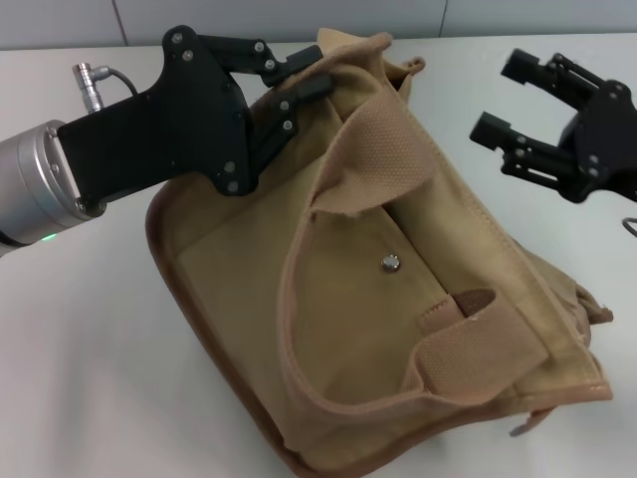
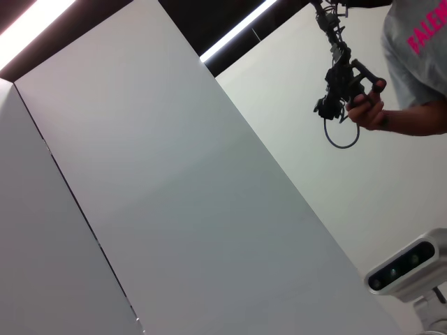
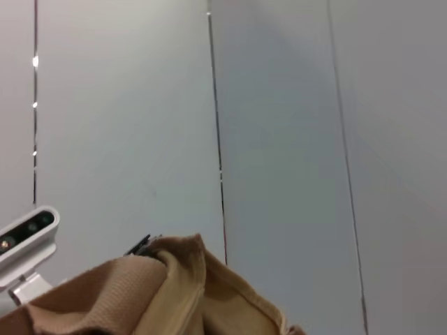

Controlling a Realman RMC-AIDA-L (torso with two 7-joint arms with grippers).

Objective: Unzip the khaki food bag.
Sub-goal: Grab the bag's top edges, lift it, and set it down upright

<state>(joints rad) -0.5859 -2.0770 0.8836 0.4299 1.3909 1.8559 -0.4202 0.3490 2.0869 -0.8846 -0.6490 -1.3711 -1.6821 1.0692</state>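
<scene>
Lying at centre frame in the head view, the khaki food bag [image 1: 398,299] rests on the white bench [image 1: 90,378]; its metal snap [image 1: 390,263] bears no legible marking. Left end effector [image 1: 304,75], upper left, pinches the bag's top edge. Right end effector [image 1: 503,100], upper right, hovers open, holding nothing.

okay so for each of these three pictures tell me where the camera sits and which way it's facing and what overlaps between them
Head view: up on the robot's head, facing down at the khaki food bag on the table; left tool at the bag's far edge, right tool open, apart from the bag.
Left wrist view: faces upward at wall panels and a person's hand; a camera at lower right.
Right wrist view: faces upward past the bag's top.
Shared: head and right wrist views show the bag.
</scene>
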